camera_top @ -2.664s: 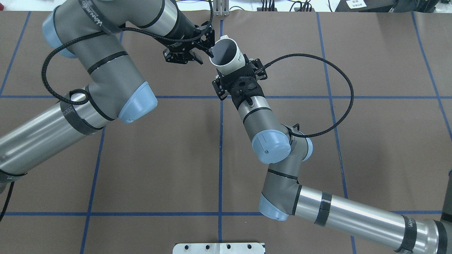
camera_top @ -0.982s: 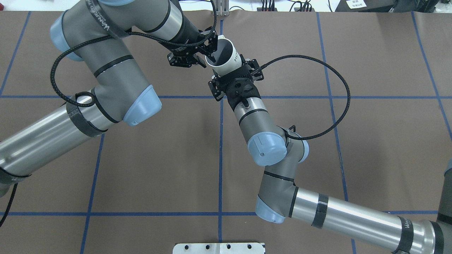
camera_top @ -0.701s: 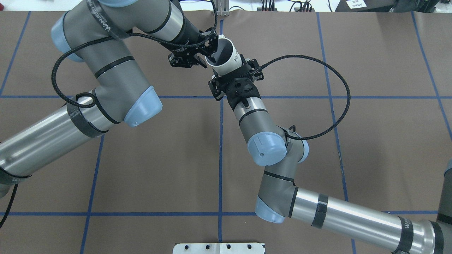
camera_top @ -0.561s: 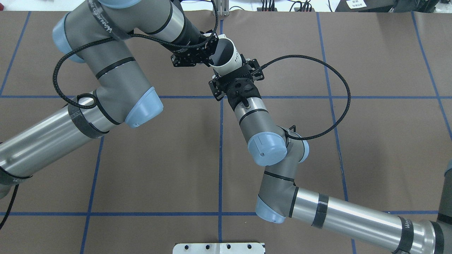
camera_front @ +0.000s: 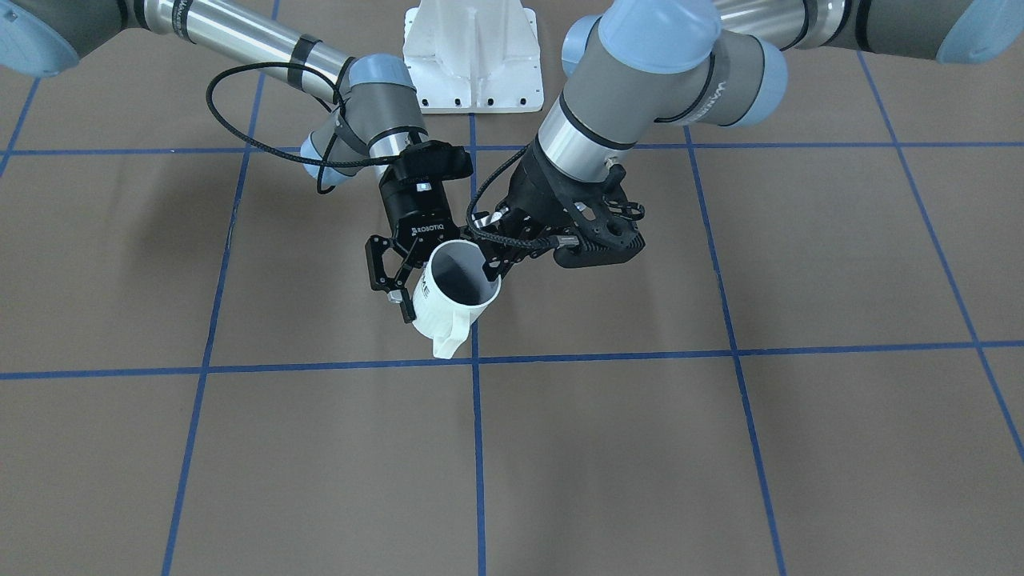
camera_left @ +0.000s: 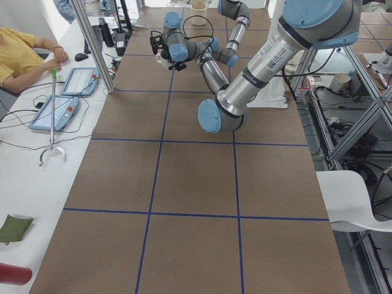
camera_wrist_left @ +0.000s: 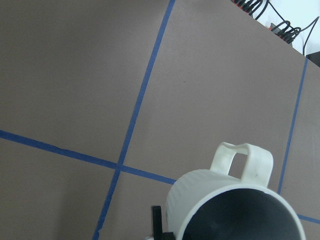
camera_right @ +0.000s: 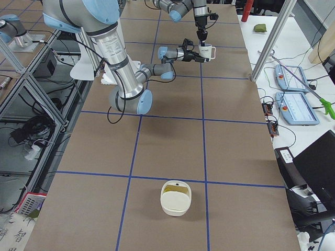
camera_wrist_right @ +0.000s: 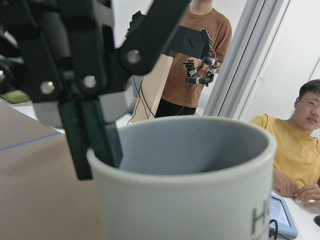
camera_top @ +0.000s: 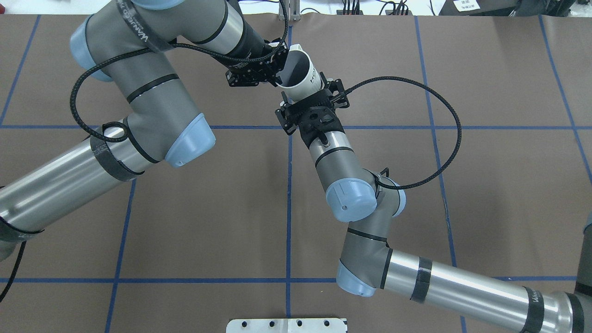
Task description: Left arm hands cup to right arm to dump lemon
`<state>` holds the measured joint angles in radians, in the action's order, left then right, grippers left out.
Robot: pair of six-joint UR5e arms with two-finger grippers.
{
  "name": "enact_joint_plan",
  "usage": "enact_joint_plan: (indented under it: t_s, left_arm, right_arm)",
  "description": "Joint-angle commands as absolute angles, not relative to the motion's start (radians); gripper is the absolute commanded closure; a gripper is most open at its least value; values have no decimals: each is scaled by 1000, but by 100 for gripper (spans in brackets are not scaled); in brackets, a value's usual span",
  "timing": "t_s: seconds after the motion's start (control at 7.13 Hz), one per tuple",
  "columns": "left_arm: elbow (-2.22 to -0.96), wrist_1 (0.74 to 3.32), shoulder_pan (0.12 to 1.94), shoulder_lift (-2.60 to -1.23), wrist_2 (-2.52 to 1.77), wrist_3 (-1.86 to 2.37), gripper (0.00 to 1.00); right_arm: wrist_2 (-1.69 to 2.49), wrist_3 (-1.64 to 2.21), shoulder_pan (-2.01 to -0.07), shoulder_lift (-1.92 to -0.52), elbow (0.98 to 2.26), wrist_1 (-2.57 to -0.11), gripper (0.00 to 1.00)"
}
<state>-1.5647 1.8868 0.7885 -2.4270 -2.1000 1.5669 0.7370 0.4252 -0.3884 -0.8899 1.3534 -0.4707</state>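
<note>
Right tool is open around the cup's ribbed body, off the table near the far edge. Left tool pinches the rim, one finger inside the mouth. I see a cream bowl well apart toward my right end, from both side cameras. Two people sit and stand past the far edge in the right wrist view; the left wrist view shows the cup's mouth, body and handle, and blue tape lines.
</note>
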Motion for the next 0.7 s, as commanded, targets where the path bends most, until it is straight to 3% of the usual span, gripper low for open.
enact_joint_plan:
  t_s: [0.0, 0.42, 0.56]
  left_arm:
    - [-1565, 1887, 788, -2430, -2100, 1566, 100]
    - [-1565, 1887, 788, -2430, -2100, 1566, 100]
    - [-1565, 1887, 788, -2430, -2099, 1566, 100]
  right_arm:
    - [727, 422, -371, -910, 1391, -466, 2]
    - [660, 397, -322, -928, 1417, -465, 2]
    - [620, 346, -278, -992, 1516, -465, 2]
